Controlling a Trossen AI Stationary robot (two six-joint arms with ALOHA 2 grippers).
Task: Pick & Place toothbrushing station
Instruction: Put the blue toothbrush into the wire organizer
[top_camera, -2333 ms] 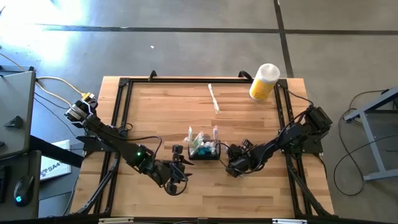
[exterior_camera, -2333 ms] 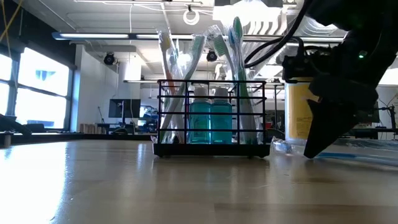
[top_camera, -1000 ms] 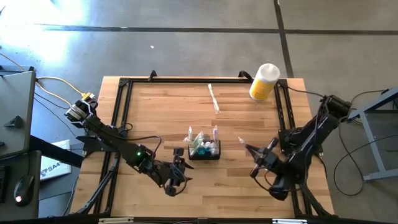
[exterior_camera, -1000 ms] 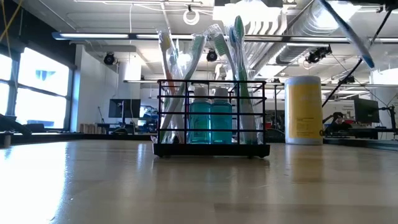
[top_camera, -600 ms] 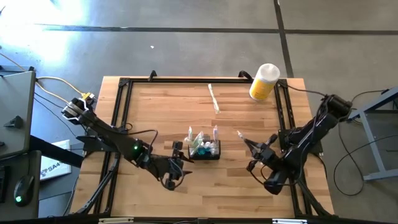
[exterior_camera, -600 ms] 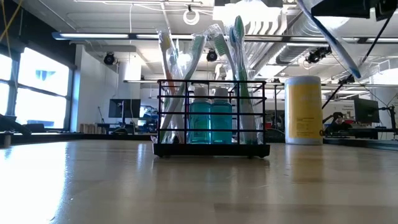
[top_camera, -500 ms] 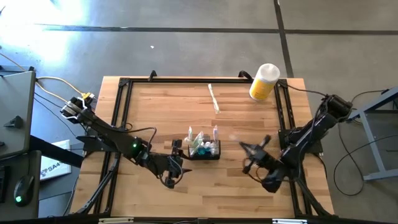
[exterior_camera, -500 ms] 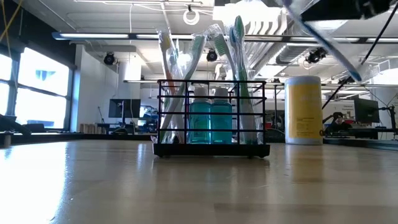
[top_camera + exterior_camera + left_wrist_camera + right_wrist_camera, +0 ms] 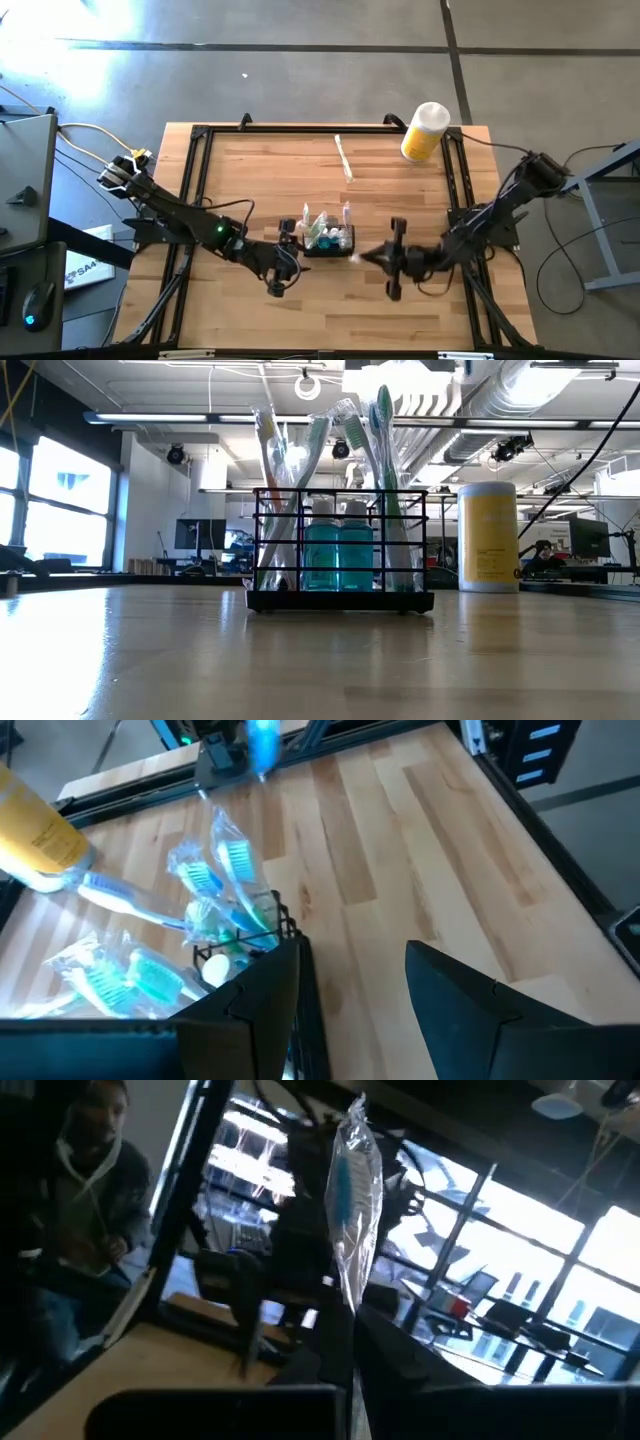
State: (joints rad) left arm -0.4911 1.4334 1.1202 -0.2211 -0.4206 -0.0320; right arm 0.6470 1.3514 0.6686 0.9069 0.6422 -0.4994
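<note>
Wooden table point(image 9: 300, 310) carries the work. My right gripper point(image 9: 368, 257), clamped on a wrapped toothbrush point(image 9: 349, 1190), hovers just beside the black wire-mesh caddy point(image 9: 328, 243) at mid-table. My left gripper point(image 9: 290, 246), open, flanks its other side. Caddy already holds several brushes; one toothbrush point(image 9: 343, 158) remains loose.

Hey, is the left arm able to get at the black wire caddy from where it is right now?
Probably yes. The left gripper sits open right beside the toothbrushing station, with only bare table between them.

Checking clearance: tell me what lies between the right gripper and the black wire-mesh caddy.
High view: only the wrapped toothbrush held by the right gripper spans the gap to the black wire-mesh caddy.
</note>
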